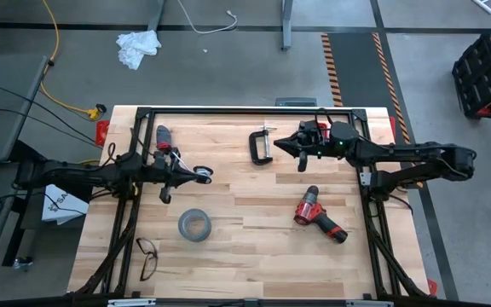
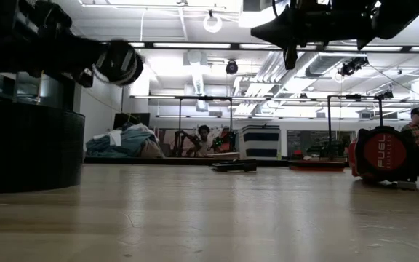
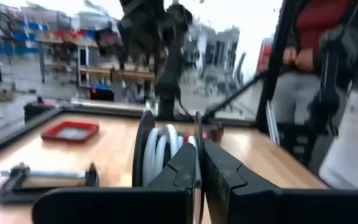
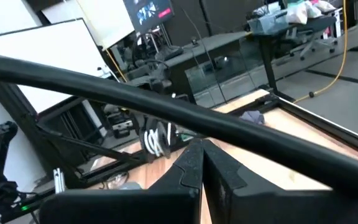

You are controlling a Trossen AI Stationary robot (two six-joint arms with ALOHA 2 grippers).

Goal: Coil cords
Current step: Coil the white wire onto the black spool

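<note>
Two arms over the wooden table (image 1: 254, 247), both raised off it. Left gripper (image 1: 201, 174) sits left of centre, fingers pinched tight on the cords (image 3: 160, 152): a white cable wound in loops around a small black round disc, seen close in the left wrist view with the disc's edges either side of the loops. In the low view that disc hangs in the air at the tip of the left arm, clear of the tabletop. Right gripper (image 1: 301, 162) is at the back, right of centre, fingers closed together with nothing between them, pointing toward the black C-clamp (image 1: 262, 145) just beside it.

Other stuff on the table: grey tape roll (image 1: 193, 224) in front of the left gripper, well apart from it; glasses (image 1: 147, 257) near the front left corner; red and black drill (image 1: 318, 216) right of centre; a grey thing with a red band (image 1: 163, 136) at the back left. Yellow extension cord (image 1: 54, 51) and a white rag (image 1: 137, 47) lie on the floor beyond the table. Person standing past the table in the left wrist view, hands together; more people far off in the room in the low view.
</note>
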